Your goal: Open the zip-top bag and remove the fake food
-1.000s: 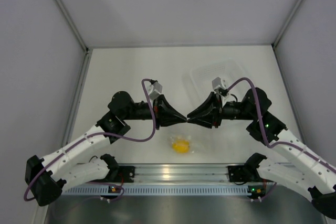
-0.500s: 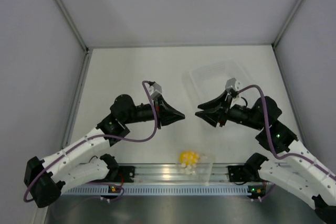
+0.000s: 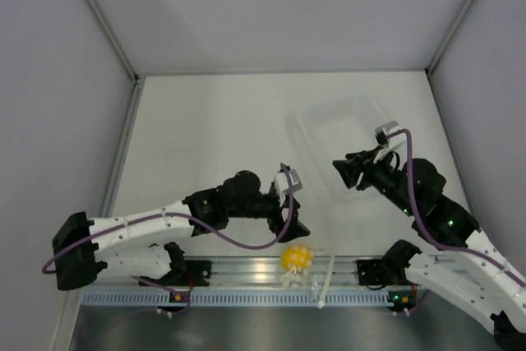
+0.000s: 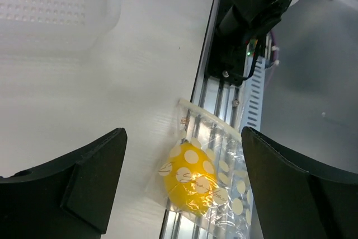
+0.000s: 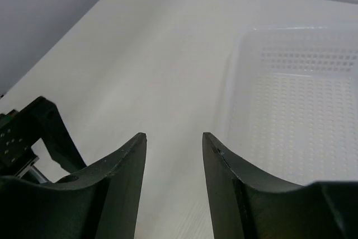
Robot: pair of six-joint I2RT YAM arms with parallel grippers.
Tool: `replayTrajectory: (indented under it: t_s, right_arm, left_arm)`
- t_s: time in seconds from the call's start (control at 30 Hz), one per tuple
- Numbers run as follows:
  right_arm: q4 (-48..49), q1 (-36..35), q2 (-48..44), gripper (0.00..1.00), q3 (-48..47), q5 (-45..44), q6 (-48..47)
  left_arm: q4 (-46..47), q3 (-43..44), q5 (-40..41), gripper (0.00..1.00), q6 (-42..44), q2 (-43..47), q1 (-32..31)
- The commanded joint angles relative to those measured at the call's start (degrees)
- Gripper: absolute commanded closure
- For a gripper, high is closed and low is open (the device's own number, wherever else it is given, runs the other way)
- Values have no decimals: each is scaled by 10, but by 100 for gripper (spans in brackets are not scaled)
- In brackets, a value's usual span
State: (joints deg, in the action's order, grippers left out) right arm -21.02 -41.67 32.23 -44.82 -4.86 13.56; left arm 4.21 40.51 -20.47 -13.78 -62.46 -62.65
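Grey walls close the white tabletop on three sides, with the near side open. The left gripper hangs with its black jaws spread wide, grasping nothing, at eleven o'clock of the zip-top bag. That crinkly clear pouch lies at six o'clock, spilling over the table's near edge onto the ribbed metal rail, with the smooth yellow fake food inside. At two o'clock sits a rigid clear tray with a dimpled floor. The right gripper, jaws parted and released, hovers by the tray's near side.
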Motion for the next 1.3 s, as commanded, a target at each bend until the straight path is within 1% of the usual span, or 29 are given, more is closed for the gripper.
replayTrajectory:
  t_s: [0.0, 0.03, 0.1, 0.17, 0.2, 0.27, 0.3, 0.4, 0.43, 0.63, 0.7, 0.77, 0.83, 0.87, 0.93, 0.97, 1.0, 1.07, 1.1, 1.2, 1.27]
  right_arm:
    - [-49, -9, -7, 54, -41, -73, 13]
    - [-56, -9, -6, 53, -45, -83, 14]
    - [-68, -9, -13, 52, -51, -106, 14]
    - [-80, -9, -19, 51, -53, -118, 12]
    - [-81, -9, -25, 51, -53, -119, 12]
    - [-88, -9, -31, 50, -54, -119, 10]
    - [-90, -8, -35, 50, -54, -120, 10]
    - [-95, -9, -41, 50, -53, -117, 12]
    - [-95, -10, -42, 50, -52, -115, 12]
    - [-100, -9, -50, 50, -50, -97, 17]
    - [-105, -9, -57, 50, -52, -98, 16]
    - [-109, -8, -61, 50, -52, -99, 12]
    - [-112, -9, -67, 50, -53, -99, 11]
    - [-113, -10, -69, 50, -53, -98, 10]
    - [-112, -9, -71, 49, -50, -99, 9]
    - [-112, -9, -72, 49, -49, -96, 9]
    - [-112, -9, -71, 49, -48, -97, 7]
    - [-108, -9, -70, 49, -47, -96, 6]
    - [-106, -9, -69, 49, -45, -96, 6]
    - [-104, -10, -71, 49, -42, -92, 6]
    - [-104, -9, -72, 49, -41, -93, 5]
  left_arm:
    - [-83, 56, 132, 10, 53, -41, -68]
    - [-116, 79, 149, 10, 55, -70, -81]
    - [-137, 97, 177, 9, 57, -97, -119]
    - [-158, 114, 197, 8, 61, -129, -142]
    - [-166, 121, 224, 5, 66, -142, -165]
    - [-185, 144, 247, 4, 72, -177, -187]
    - [-192, 152, 274, 3, 79, -189, -207]
    - [-209, 187, 312, 2, 95, -240, -235]
    - [-211, 195, 328, 2, 99, -253, -239]
    - [-225, 247, 355, 2, 123, -340, -244]
    - [-242, 258, 344, 2, 126, -372, -244]
    - [-245, 262, 331, 3, 124, -384, -244]
    - [-247, 261, 327, 9, 122, -393, -244]
    - [-249, 262, 325, 18, 121, -394, -244]
    - [-250, 262, 316, 31, 120, -394, -244]
    - [-251, 261, 315, 41, 119, -387, -244]
    - [-251, 260, 307, 67, 118, -384, -244]
    - [-251, 259, 307, 92, 116, -370, -243]
    - [-250, 258, 306, 100, 114, -366, -242]
    - [-249, 251, 307, 100, 108, -350, -232]
    - [-249, 247, 322, 100, 104, -341, -222]
